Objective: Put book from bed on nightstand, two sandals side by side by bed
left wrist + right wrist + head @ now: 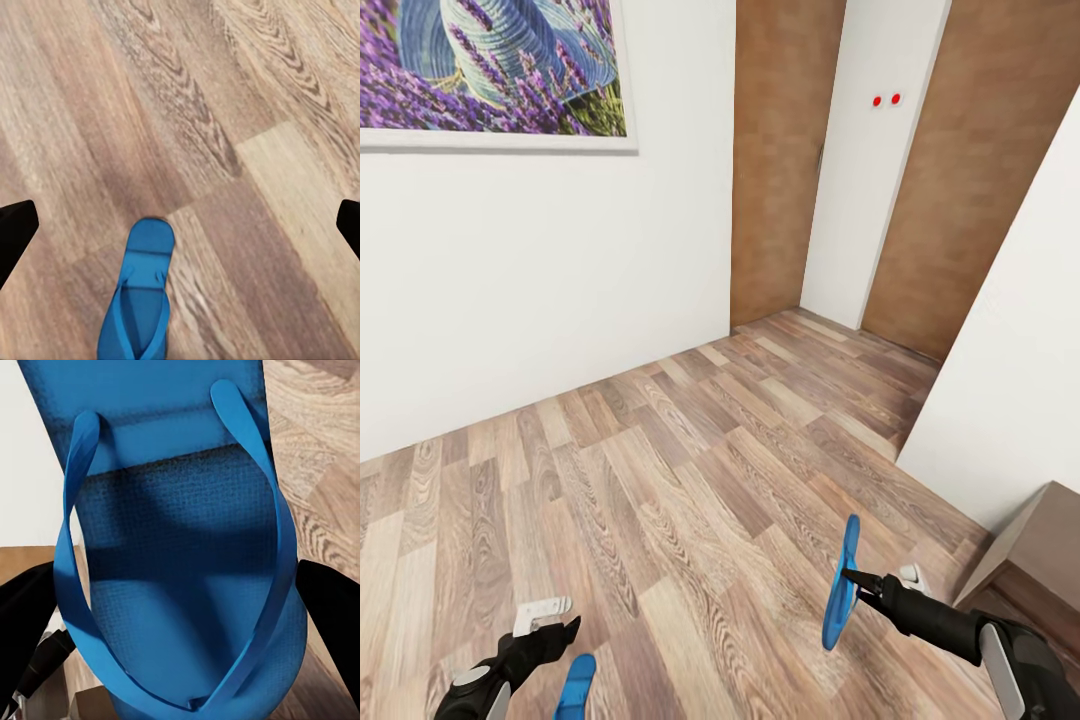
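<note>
While our right gripper (852,580) at the lower right of the head view clamps one blue sandal (841,585) on edge above the plank floor (690,480), our left gripper (555,622) at the lower left hangs with fingers spread. A second sandal (575,686) lies flat below it. At the upper left hangs the lavender picture (490,70).

**Sandals and arms over the bedroom floor**

The right gripper (850,580) holds one bright blue flat flip-flop sandal (841,582) on edge above the grey-brown wood-plank floor (690,470), at lower right. The left gripper (550,625) hovers at lower left, with the second blue flip-flop (575,686) flat on the floor just beside it. Behind, a framed lavender picture (490,70) hangs on the white wall (540,270); brown doors (780,160) stand further right.
</note>
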Controlling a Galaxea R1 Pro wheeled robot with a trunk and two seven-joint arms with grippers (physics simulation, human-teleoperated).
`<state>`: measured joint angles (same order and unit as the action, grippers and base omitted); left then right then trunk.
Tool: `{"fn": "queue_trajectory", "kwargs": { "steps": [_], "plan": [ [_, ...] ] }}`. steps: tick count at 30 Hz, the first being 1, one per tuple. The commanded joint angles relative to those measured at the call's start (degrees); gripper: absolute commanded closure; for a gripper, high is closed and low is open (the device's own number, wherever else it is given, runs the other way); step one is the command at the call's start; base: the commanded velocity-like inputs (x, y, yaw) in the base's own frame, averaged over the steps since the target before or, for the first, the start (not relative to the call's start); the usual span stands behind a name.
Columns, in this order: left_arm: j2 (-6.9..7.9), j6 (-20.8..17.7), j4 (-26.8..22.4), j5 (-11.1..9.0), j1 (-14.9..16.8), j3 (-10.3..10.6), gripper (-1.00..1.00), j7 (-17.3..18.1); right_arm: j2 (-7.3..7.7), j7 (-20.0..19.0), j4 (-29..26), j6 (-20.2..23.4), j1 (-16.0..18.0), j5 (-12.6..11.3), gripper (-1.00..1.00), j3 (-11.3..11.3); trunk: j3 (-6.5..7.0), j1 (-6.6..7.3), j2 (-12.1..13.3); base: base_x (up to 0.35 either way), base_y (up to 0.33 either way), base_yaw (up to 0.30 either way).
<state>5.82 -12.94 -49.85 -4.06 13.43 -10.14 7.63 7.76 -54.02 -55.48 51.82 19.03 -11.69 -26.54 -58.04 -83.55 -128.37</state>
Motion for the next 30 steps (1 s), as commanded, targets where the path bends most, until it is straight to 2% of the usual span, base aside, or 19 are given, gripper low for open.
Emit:
{"fn": "queue_trajectory", "kwargs": {
  "steps": [1,5,9,13,17,30],
  "plan": [
    [-0.02,-0.4,-0.1,-0.4,0.0,-0.1,-1.0,0.3,-0.05,-0.3,0.0,0.3,0.0,-0.1,1.0,-0.1,-0.23,-0.21,-0.4,0.0,0.0,0.0],
    [-0.02,0.0,-0.1,-0.5,0.0,-0.1,-1.0,0.3,-0.17,-0.3,0.0,0.3,0.0,-0.1,1.0,0.0,-0.95,-1.09,-2.0,0.0,0.0,0.0],
    [0.04,3.7,1.4,-0.5,0.0,-0.3,-1.0,0.2,-0.19,-0.3,0.0,0.3,0.0,-0.1,1.0,0.0,-0.95,-1.09,-2.0,0.0,0.0,0.0],
    [0.13,5.7,2.6,-0.4,0.0,-0.4,-1.0,-0.5,-0.16,-0.3,0.0,0.3,0.0,0.0,1.0,0.0,-0.95,-1.09,-2.0,0.0,0.0,0.0],
    [0.22,6.0,2.8,-0.5,0.0,-0.4,-1.0,-1.0,0.01,-0.4,0.0,0.3,0.0,0.0,1.0,0.0,-0.95,-1.09,-2.0,0.0,0.0,0.0],
    [0.47,6.1,2.6,-0.4,0.1,-0.3,-1.0,-1.1,0.09,-0.6,-0.1,0.5,0.0,-0.1,1.0,-0.1,-3.28,-3.95,-7.3,0.0,0.0,0.0]
  ]
}}
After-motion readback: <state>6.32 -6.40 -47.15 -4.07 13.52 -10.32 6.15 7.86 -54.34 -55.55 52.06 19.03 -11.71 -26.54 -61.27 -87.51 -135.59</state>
